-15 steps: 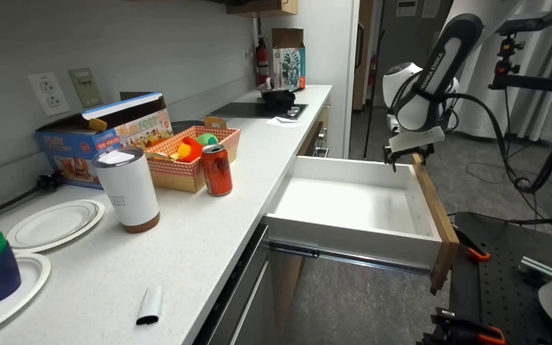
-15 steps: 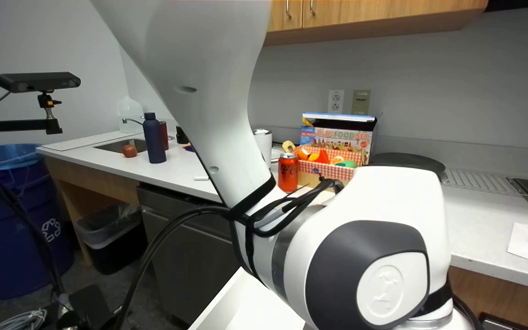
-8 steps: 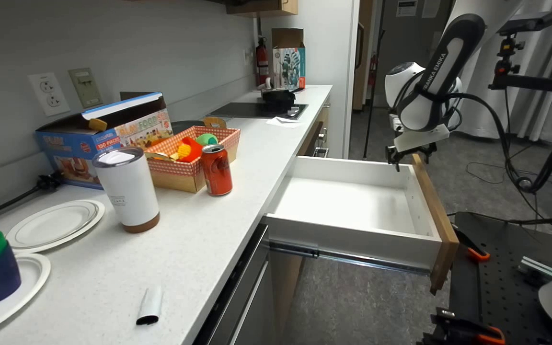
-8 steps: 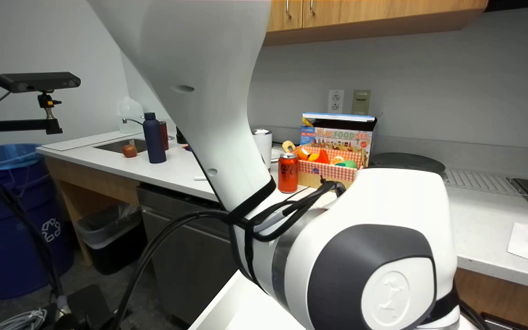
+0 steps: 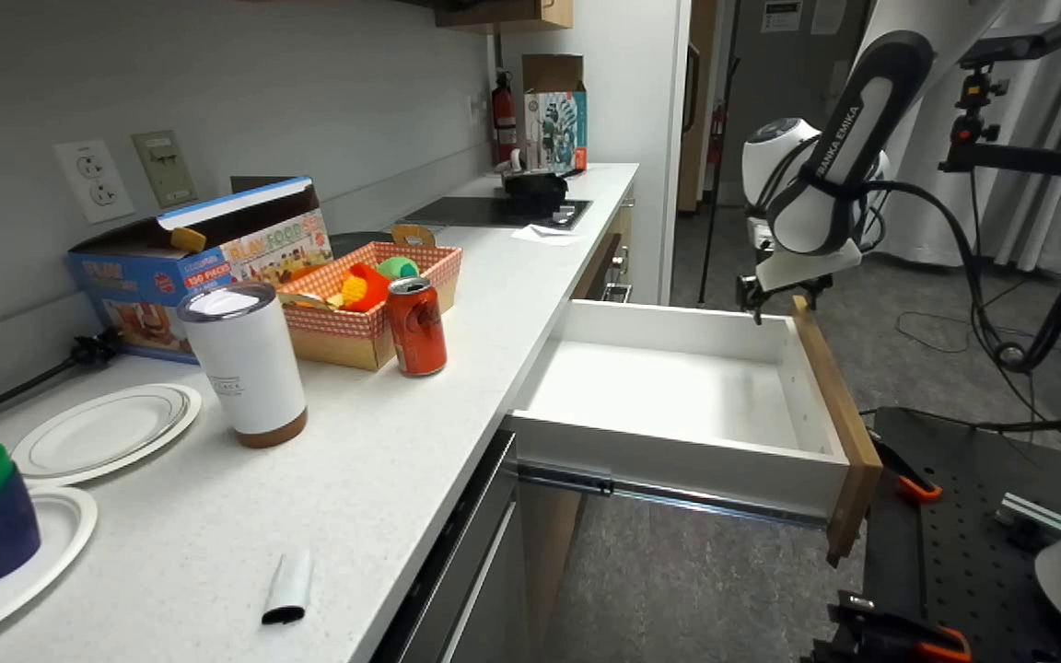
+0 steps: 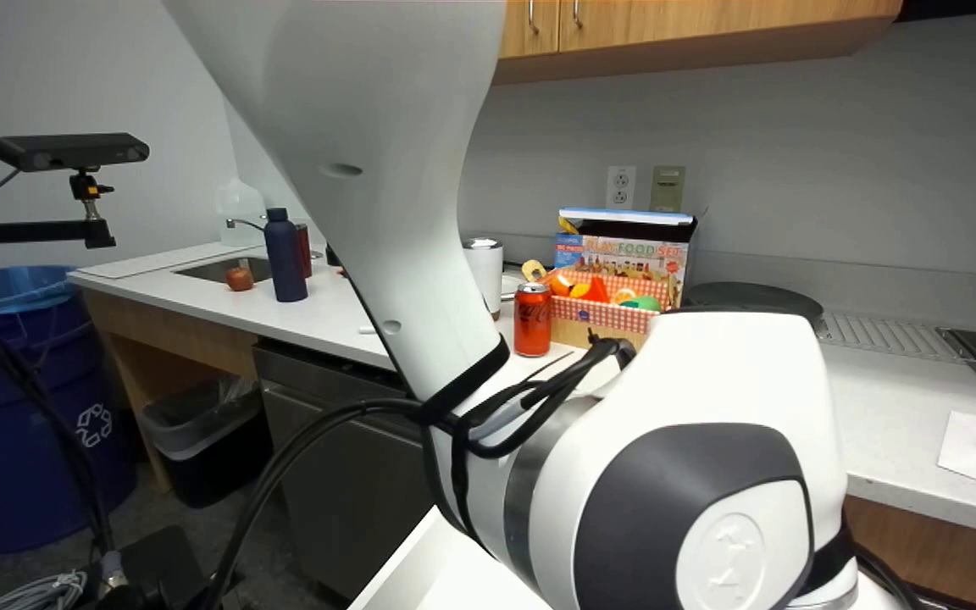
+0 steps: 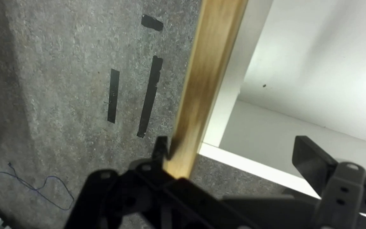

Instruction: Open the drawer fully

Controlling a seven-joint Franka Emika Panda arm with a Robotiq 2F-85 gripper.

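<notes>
The drawer (image 5: pixel 687 465) stands pulled far out from the counter, with white inside walls and bottom; nothing large lies in it. Its tan wood front panel (image 5: pixel 834 396) also shows in the wrist view (image 7: pixel 202 86). Part of its white wall (image 6: pixel 399 563) shows below the arm in an exterior view. The bar handle is hidden. My gripper (image 5: pixel 784 308) is open over the far end of the front panel. In the wrist view my gripper (image 7: pixel 232 148) has one finger at the panel's outer side and the other over the drawer's inside. Contact cannot be told.
On the counter (image 5: pixel 402 479) stand a red can (image 5: pixel 416 327), a white tumbler (image 5: pixel 250 368), a checked basket (image 5: pixel 342 331) and a play food box (image 5: pixel 208 267). A black perforated base plate (image 5: pixel 963 516) lies near the drawer front. Arm cables (image 5: pixel 945 230) hang beside the arm.
My gripper has shifted only slightly, first a little to the right, then slightly up and back left in an exterior view. The drawer has not visibly moved.
</notes>
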